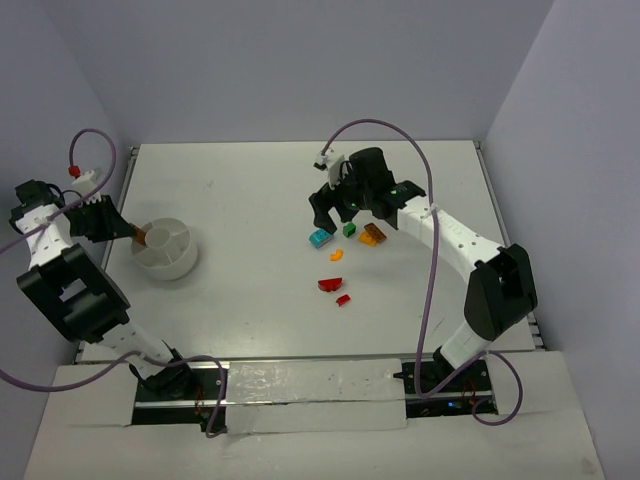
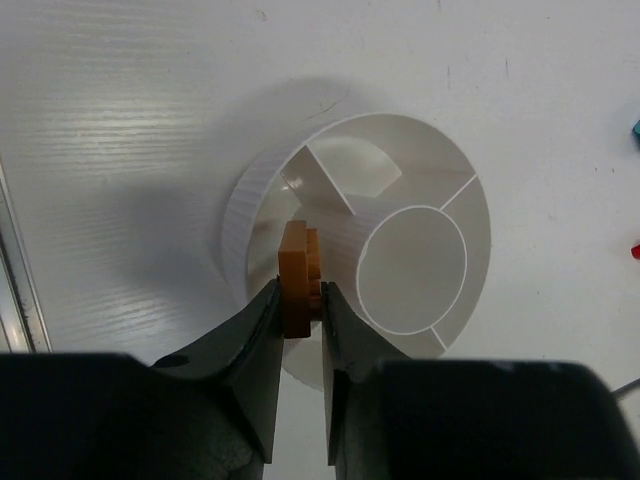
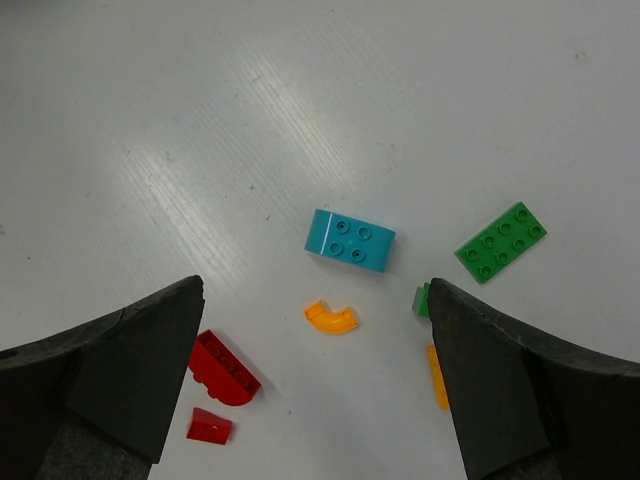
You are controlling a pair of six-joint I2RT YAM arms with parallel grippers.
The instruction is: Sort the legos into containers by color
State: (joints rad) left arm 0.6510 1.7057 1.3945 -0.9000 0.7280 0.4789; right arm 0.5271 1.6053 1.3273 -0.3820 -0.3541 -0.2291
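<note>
My left gripper (image 2: 300, 292) is shut on an orange lego (image 2: 294, 270) and holds it on edge over the near compartment of the white bowl (image 2: 243, 218), the containers; its compartments look empty. From above, the left gripper (image 1: 138, 237) sits at the left rim of the bowl (image 1: 172, 266). My right gripper (image 3: 315, 290) is open above the loose legos: a cyan brick (image 3: 350, 240), a green plate (image 3: 501, 242), a curved orange piece (image 3: 332, 317), a red rounded brick (image 3: 224, 368), a small red wedge (image 3: 209, 427). A small green brick (image 3: 421, 300) and an orange brick (image 3: 438, 375) peek from behind its right finger.
The legos lie in a cluster right of the table's middle, under the right gripper (image 1: 350, 208), from the cyan brick (image 1: 320, 238) down to the small red wedge (image 1: 343, 299). The table's left edge (image 1: 122, 200) runs close to the left of the bowl. Walls enclose the table.
</note>
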